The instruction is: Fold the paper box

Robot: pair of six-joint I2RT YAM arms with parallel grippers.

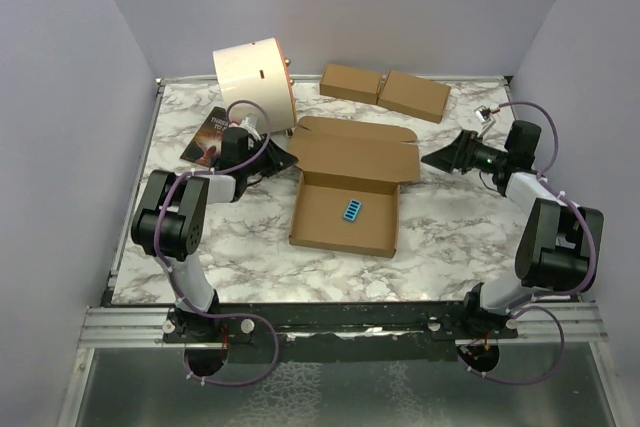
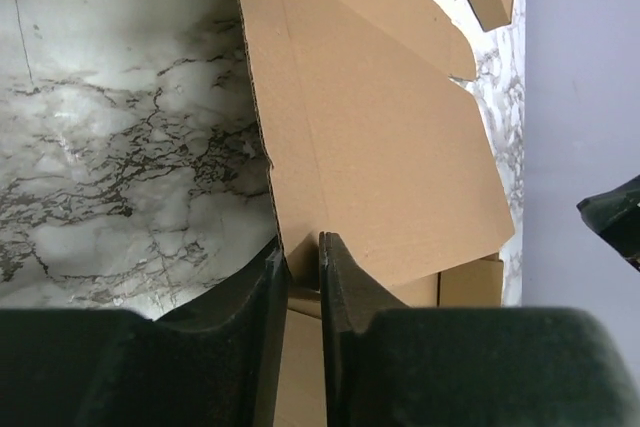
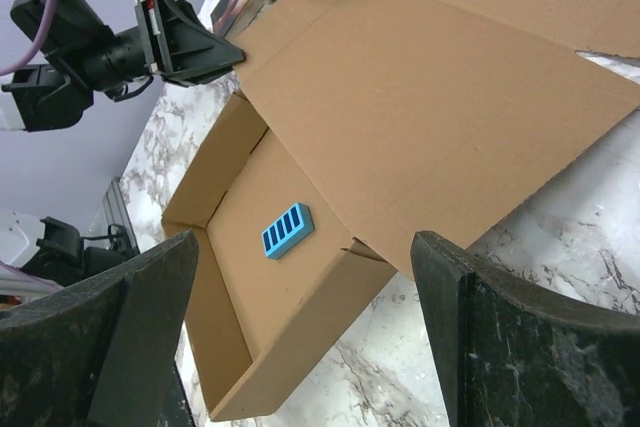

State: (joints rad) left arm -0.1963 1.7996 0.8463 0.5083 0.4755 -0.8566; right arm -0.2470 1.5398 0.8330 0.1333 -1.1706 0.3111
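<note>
Nearest the lens, the left gripper (image 2: pixel 298 247) is pinched shut on the open lid's left corner of the paper box (image 1: pixel 325 227). The box lies on the marble table (image 1: pixel 450 247), with a blue item (image 1: pixel 353 210) in its tray. The right gripper (image 1: pixel 432 160) hovers with its fingers spread just beside the lid's right edge. Behind stand a cream drum (image 1: pixel 253 75) and two closed boxes (image 1: pixel 385 90).

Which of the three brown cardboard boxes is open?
The large paper box mid-table, lid flap open, blue item inside; the two smaller boxes behind are shut.
</note>
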